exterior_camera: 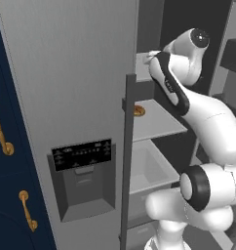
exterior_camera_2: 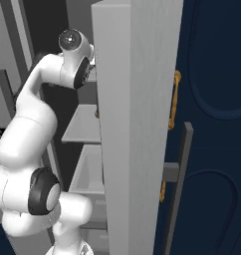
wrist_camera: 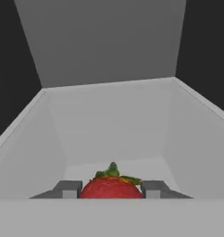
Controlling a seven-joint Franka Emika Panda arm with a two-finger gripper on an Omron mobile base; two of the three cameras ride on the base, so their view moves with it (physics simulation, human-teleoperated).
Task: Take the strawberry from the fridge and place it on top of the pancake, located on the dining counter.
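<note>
I have reached into the tall plain grey fridge (exterior_camera: 66, 73), my white arm running from the lower right of the left base view up to the shelf at the upper middle of the frame. In the hand view the small red strawberry with its green leafy cap (wrist_camera: 111, 185) sits at the bottom centre, directly between my two grey finger tips, inside a pale grey walled shelf bin (wrist_camera: 109, 120) whose sides rise to left and right.

To do this step well, I judge I should lift straight up off the bin floor before drawing back, keeping the berry clear of the bin's near wall and then of the grey door edge with its dark vertical handle bar (exterior_camera: 128, 156) in the middle of the left base view. The berry is round and soft, so a steady, unhurried withdrawal seems wise; a jolt could roll it out.

My gripper (wrist_camera: 111, 190) has its jaws drawn in narrow, each tip pressed against a side of the strawberry: I am gripping it. Whether it has left the floor yet, I cannot tell.
</note>
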